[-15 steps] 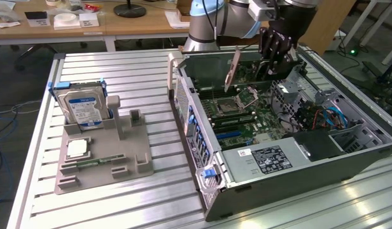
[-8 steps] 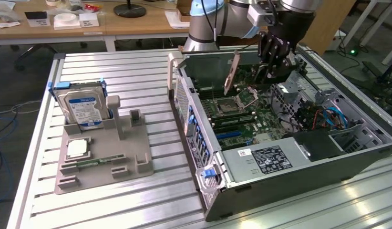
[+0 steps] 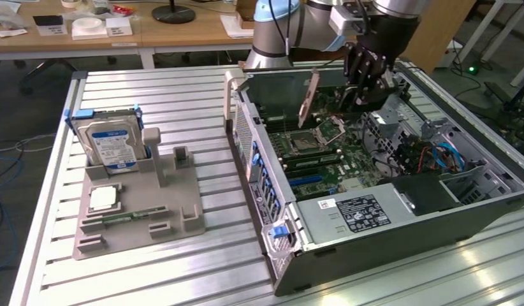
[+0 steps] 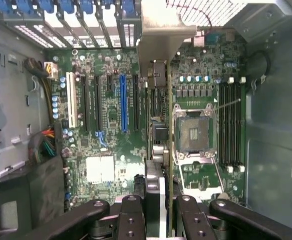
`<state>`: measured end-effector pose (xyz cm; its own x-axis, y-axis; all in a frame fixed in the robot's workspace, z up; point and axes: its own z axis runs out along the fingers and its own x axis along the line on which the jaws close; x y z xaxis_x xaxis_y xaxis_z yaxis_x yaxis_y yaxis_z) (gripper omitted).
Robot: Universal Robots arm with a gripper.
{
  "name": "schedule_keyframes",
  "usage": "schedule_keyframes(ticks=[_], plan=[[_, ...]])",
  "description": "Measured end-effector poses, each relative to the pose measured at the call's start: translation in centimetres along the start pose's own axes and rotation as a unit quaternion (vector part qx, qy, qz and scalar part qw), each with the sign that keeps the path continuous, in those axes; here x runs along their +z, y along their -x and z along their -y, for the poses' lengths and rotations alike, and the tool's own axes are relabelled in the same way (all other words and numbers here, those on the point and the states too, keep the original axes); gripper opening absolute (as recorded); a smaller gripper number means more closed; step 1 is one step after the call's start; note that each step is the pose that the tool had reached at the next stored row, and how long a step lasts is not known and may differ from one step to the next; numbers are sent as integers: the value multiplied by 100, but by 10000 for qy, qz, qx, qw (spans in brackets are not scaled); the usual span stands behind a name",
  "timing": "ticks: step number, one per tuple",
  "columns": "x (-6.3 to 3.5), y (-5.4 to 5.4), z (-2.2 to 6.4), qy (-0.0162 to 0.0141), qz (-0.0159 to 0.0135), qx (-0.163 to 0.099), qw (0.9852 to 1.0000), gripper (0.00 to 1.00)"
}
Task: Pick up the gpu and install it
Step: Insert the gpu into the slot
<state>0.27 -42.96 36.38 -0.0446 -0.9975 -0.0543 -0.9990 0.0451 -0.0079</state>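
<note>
Hanging on edge inside the open computer case [image 3: 415,245], the gpu [image 3: 310,95] is pinched between the gripper [image 3: 364,83] fingers above the motherboard [image 4: 105,145], between the blue expansion slot [image 4: 123,102] and the empty CPU socket [image 4: 193,135]. If it came down off line with a slot, I judge its edge could strike board components, or its bracket could snag the rear frame. The card looks thin and flat, with a brownish board face and a silvery bent bracket [image 4: 161,35] at one end.

My gripper [image 3: 363,89] holds the gpu [image 3: 310,95] on edge above the motherboard [image 3: 330,162] in the computer case [image 3: 398,229], the hard drive [image 3: 111,145] well apart at the exterior view's left.
</note>
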Motion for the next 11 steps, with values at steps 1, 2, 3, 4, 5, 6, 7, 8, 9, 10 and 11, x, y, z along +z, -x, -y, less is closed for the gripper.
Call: schedule_keyframes(ticks=[1,2,3,4,5,6,7,8,9,10,11], plan=[[4,-1,-18,0,0,0,10000,28],[12,-3,-47,0,0,0,10000,28],[23,-4,-66,0,-1,0,10000,28],[38,-6,-85,0,0,0,10000,28],[48,-14,-94,1,-1,0,10000,28],[55,-40,-94,1,0,-1,10000,28],[60,-74,-93,1,-1,0,10000,28],[67,-106,-92,1,-1,0,10000,28],[75,-134,-92,0,0,0,10000,28],[85,-151,-99,0,0,1,10000,28],[97,-157,-123,-1,1,1,10000,28]])
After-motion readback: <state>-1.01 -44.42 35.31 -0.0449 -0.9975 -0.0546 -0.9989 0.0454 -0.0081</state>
